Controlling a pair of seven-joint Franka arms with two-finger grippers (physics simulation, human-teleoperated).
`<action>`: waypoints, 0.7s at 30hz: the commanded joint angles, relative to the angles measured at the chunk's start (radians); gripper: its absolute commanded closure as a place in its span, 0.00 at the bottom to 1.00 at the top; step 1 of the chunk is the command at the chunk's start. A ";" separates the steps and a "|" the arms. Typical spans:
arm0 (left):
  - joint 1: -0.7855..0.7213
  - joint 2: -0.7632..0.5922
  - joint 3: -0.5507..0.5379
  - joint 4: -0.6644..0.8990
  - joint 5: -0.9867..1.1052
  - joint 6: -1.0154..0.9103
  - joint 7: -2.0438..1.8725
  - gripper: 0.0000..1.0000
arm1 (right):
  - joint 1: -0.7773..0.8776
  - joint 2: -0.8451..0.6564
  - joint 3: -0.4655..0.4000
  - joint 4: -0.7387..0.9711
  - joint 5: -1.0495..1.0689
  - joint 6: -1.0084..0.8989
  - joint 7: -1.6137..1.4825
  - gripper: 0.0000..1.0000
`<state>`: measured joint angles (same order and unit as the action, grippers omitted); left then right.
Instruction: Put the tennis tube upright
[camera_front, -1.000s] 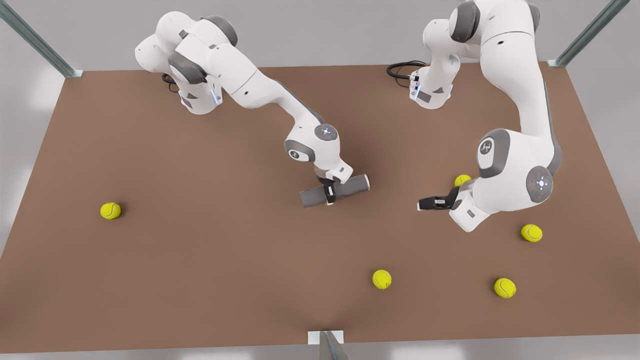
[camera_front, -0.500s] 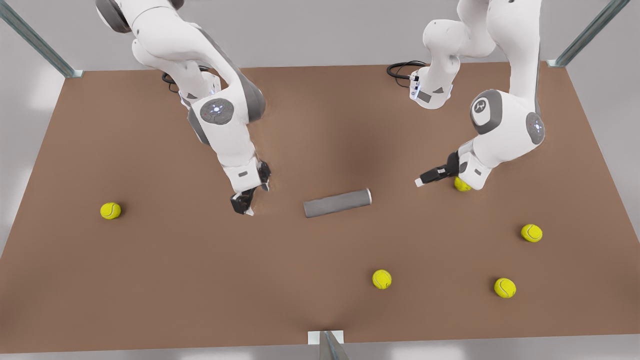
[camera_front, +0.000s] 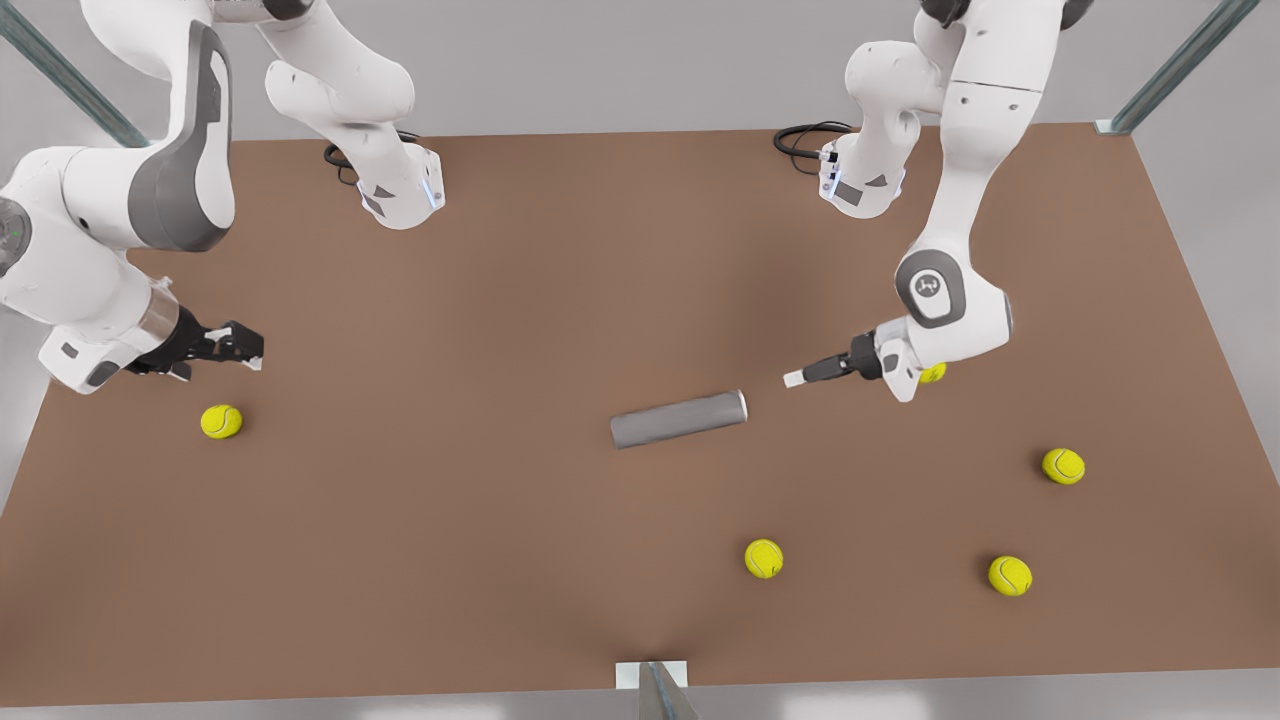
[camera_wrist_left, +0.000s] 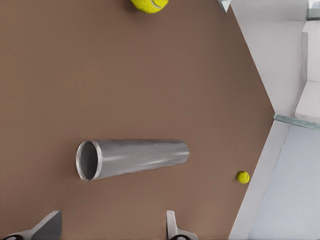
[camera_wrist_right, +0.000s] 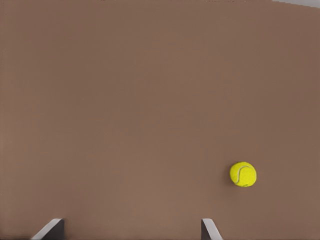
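1. Brown table (camera_front: 400, 560) nearest the camera, with two tennis balls (camera_front: 763, 558) on it at about five and four o'clock from the task's thing in the front view.
2. Farther in, near the table's middle: tennis tube (camera_front: 680, 418), grey and metallic-looking, lying flat on its side and touched by nothing, rimmed open end toward three o'clock.
3. Just beyond that rim at two o'clock: left gripper (camera_front: 795, 379), low and level, aimed at the mouth but apart from it; fingers (camera_wrist_left: 47, 227) spread wide, grasping nothing.
4. Well off at nine o'clock: right gripper (camera_front: 245, 345), waiting above another ball (camera_front: 221, 421); fingers (camera_wrist_right: 50, 227) likewise spread, nothing between them.
5. Likely handling: hollow, so probably light; stiff walls; smooth and round, so apt to roll or slip under a loose pinch.
6. Likely best hold: across the body close to the rimmed end, or one finger inside the mouth pinching the wall, then a tilt about the far end until upright.
7. Risk: the far end skidding on the table during the tilt, or a topple on release.
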<state>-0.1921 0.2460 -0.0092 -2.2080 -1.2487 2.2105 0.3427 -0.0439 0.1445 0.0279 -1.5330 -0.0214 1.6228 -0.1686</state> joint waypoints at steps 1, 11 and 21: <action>0.002 0.010 0.000 0.001 -0.110 0.000 0.016 0.01 | -0.014 0.004 0.000 0.001 0.000 0.002 0.001 0.00; -0.015 0.148 -0.052 0.070 -0.225 0.012 0.121 0.01 | 0.007 0.035 0.046 0.001 -0.005 0.023 0.038 0.00; -0.009 0.268 -0.060 0.129 -0.248 0.021 0.226 0.01 | -0.013 0.063 0.037 -0.002 -0.014 0.058 0.034 0.00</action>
<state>-0.2009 0.5153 -0.0690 -2.0769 -1.4855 2.2319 0.5690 -0.0577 0.2072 0.0644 -1.5369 -0.0339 1.6790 -0.1359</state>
